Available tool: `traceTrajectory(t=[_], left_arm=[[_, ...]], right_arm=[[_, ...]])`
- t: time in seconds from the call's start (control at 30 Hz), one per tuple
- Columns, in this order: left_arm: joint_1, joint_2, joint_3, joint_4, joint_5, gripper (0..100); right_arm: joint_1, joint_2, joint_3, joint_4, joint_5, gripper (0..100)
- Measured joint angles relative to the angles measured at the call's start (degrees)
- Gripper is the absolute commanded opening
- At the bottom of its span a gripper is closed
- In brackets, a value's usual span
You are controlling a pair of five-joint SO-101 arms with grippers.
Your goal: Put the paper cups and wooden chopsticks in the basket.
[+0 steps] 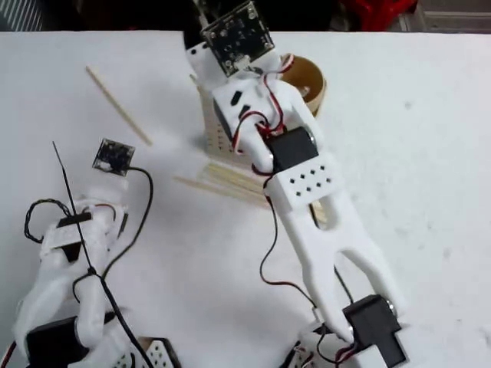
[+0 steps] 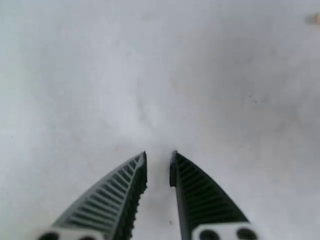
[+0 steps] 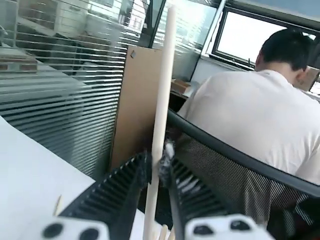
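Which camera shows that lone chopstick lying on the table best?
The high view: the lone chopstick lies there full length on the white table. The right wrist view has a short tan sliver that may be it; the left wrist view, a tan speck too small to tell.
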Motion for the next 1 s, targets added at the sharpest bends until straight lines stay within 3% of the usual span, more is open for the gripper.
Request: traceTrajectory(t=[0.1,0.17,0.43,0.63,0.8,1.0], left_arm=[[0.0,0.0,0.0,0.0,0.0,10],[0.0,0.0,0.0,0.0,0.0,10],[0.0,0.0,0.0,0.0,0.0,10],[0.0,0.0,0.0,0.0,0.0,10],[0.0,0.0,0.0,0.0,0.0,10],[0.0,0.0,0.0,0.0,0.0,10]], right_arm=[[0.1,0.0,3.7,-0.5,0.0,17.5],[0.0,0.1,5.9,-0.7,0.0,17.0],[0.8,-2.9,6.8,0.6,0.0,2.6],[5.0,-16.4,6.8,17.1,0.1,4.6],[12.0,-27.8,6.7,33.1,0.1,12.2],[17.9,-23.6,6.7,39.6,1.7,19.4]])
